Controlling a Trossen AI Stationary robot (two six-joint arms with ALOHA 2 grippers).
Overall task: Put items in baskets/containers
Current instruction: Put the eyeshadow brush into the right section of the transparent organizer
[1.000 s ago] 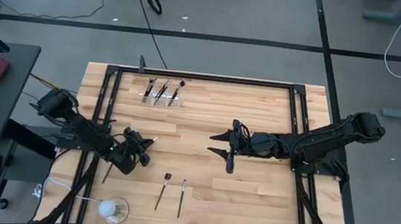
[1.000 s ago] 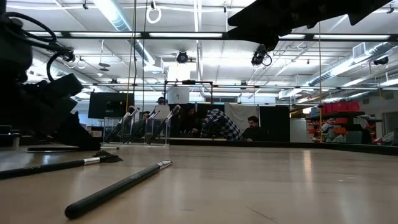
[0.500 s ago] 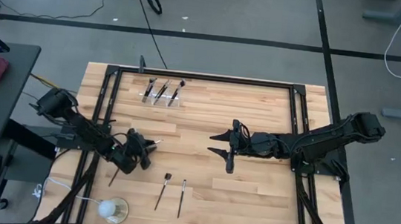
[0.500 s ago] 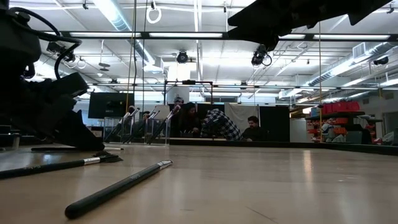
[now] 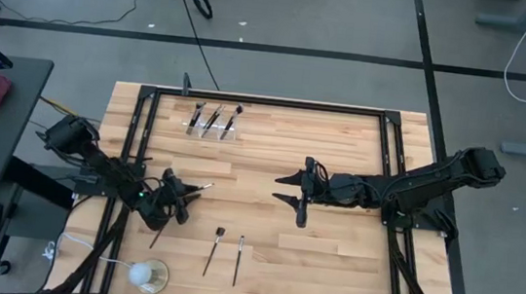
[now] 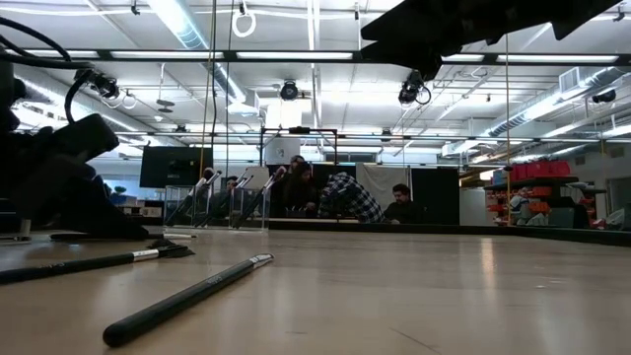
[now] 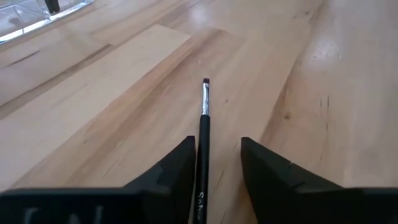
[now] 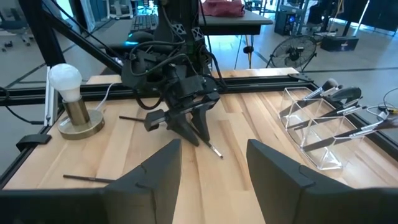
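My left gripper [image 5: 183,197] [image 7: 219,155] is low over the near-left part of the table, open, with its fingers on either side of a slim dark brush [image 5: 201,188] [image 7: 204,118] that lies on the wood. My right gripper [image 5: 291,191] [image 8: 214,168] waits open above the middle of the table and touches nothing. The clear holder [image 5: 214,123] [image 8: 316,132] stands near the far edge, and three brushes lean in it. Two more brushes [image 5: 214,252] [image 5: 237,260] lie near the near edge. My left gripper has the brush's handle [image 7: 201,177] running along the inner side of one finger [image 7: 181,165], and the other finger stands apart from it. The fingers slant down from the table's near-left side and lie along the brush. The brush rests flat on the table.
A white ball on a round base [image 5: 145,274] [image 8: 69,99] with a white cord sits at the near-left corner. A black frame [image 5: 268,100] runs around the table. Bare wood lies between the holder and both grippers [image 5: 262,152]. People sit in the room beyond [image 6: 345,197].
My left gripper has drawn back a little toward the table's near-left and turned. The brush between its fingers has turned with it: its handle end has swung toward the table's right, while its bristle tip has stayed nearly in place.
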